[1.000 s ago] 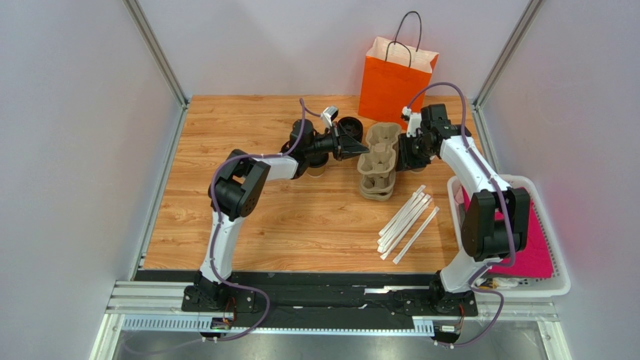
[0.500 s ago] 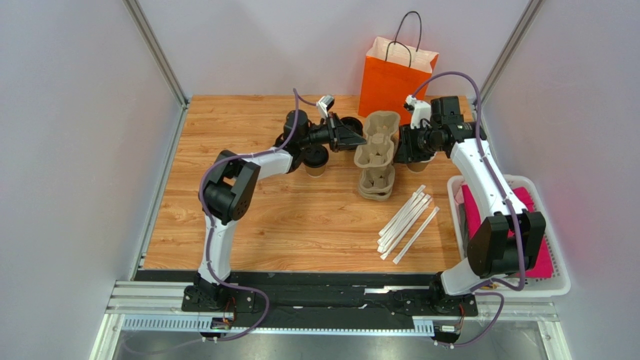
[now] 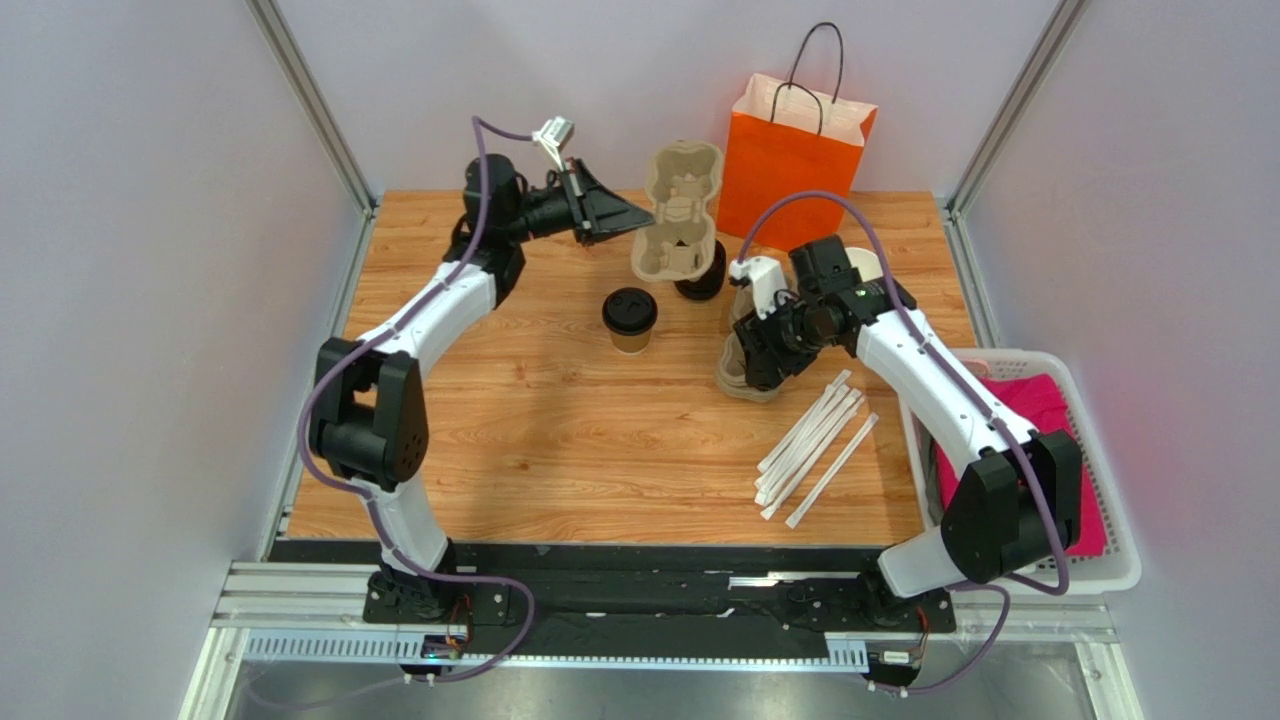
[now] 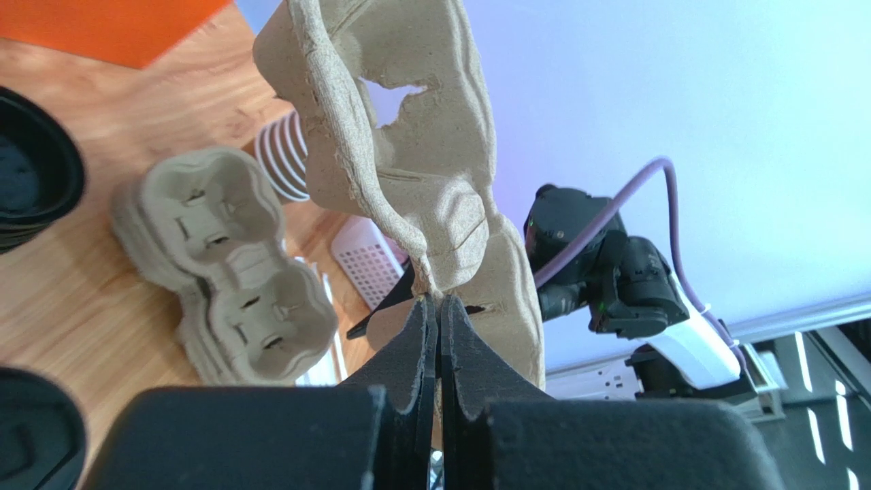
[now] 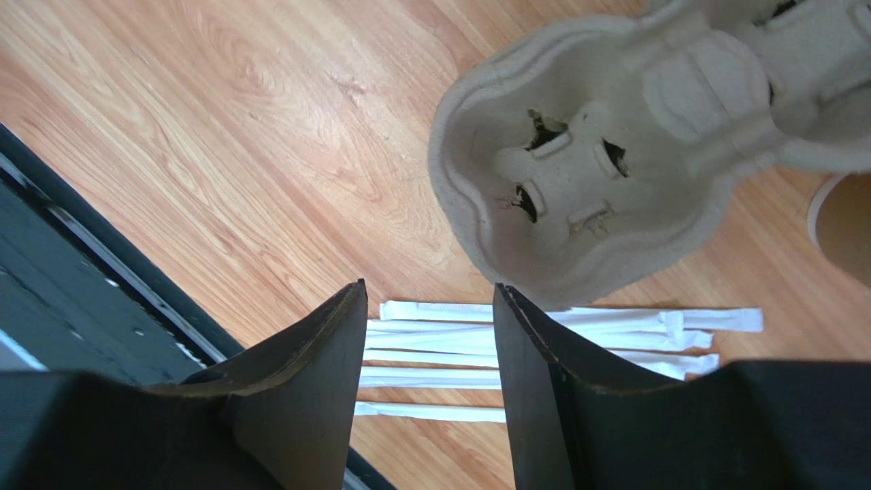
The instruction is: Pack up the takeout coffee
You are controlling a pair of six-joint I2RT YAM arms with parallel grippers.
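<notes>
1. On the wooden table, the takeout coffee is standing unpacked between the arms.
2. The left gripper, pinching a carrier, is lifting it off the stack to hold the coffee.
3. The right gripper is spreading, getting ready to grip the stack.

Wooden table, lidded coffee cup, carrier stack, wrapped straws, orange bag

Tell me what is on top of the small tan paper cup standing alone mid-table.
A round black plastic lid sits on the small tan paper cup, closing it. Whatever is inside is hidden by that lid.
</notes>
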